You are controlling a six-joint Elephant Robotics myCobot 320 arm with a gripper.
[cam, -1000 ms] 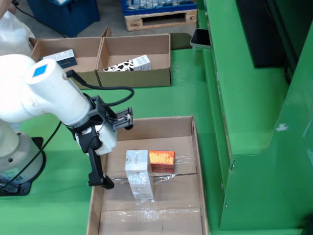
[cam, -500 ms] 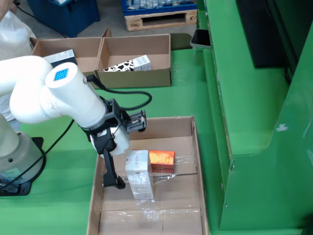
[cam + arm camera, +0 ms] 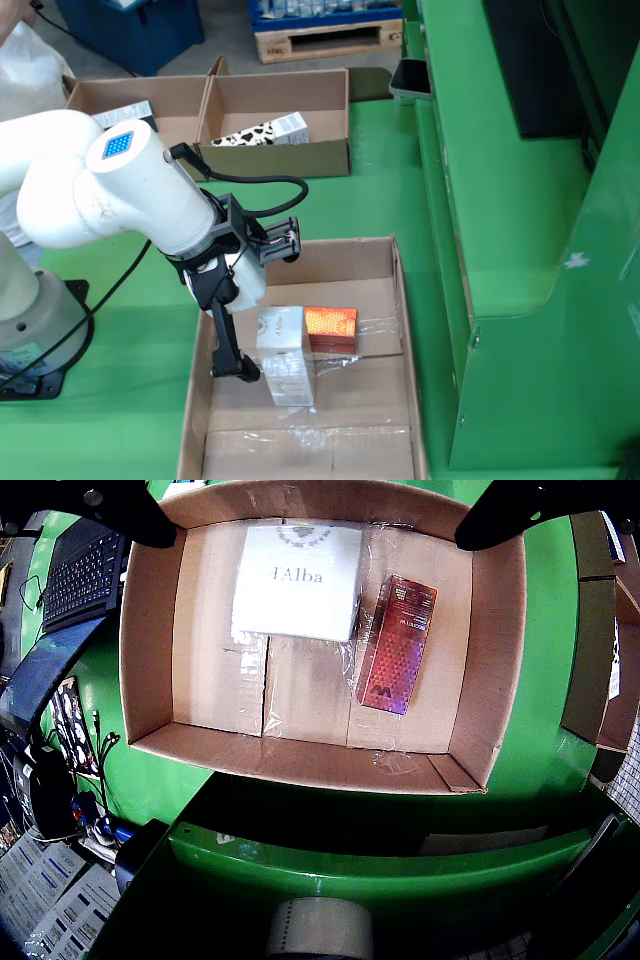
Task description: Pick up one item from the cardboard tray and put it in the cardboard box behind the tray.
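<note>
The white arm (image 3: 110, 190) is leaning over the cardboard tray (image 3: 390, 300), which is sitting on the green desk (image 3: 380, 205). Its end effector (image 3: 255, 300) is hanging above the tray's left side in the fixed view, with one long black finger (image 3: 225, 345) reaching down just beside the white box (image 3: 282, 352), close to it but, from what I can see, not gripping it. In the view riding on the arm, the two black fingertips (image 3: 130, 510) are sitting far apart at the top corners of the picture, spread less wide than the tray, and nothing is sitting between them.

Inside the tray two items are lying side by side on the taped bottom. The white box is bearing the lettering "d'Alba" in the arm-mounted view (image 3: 298, 578), and just beside it a red-orange patterned box (image 3: 331, 325) is lying flat, showing as a glossy red carton (image 3: 397, 643) from above. The two are looking very near one another, possibly touching in the fixed view.

Behind the tray, farther back on the desk, a cardboard box (image 3: 275, 155) is standing open, holding a black-and-white spotted carton (image 3: 265, 130). A second open box (image 3: 140, 105) is standing against its left side with another small carton (image 3: 125, 113) in it.
</note>
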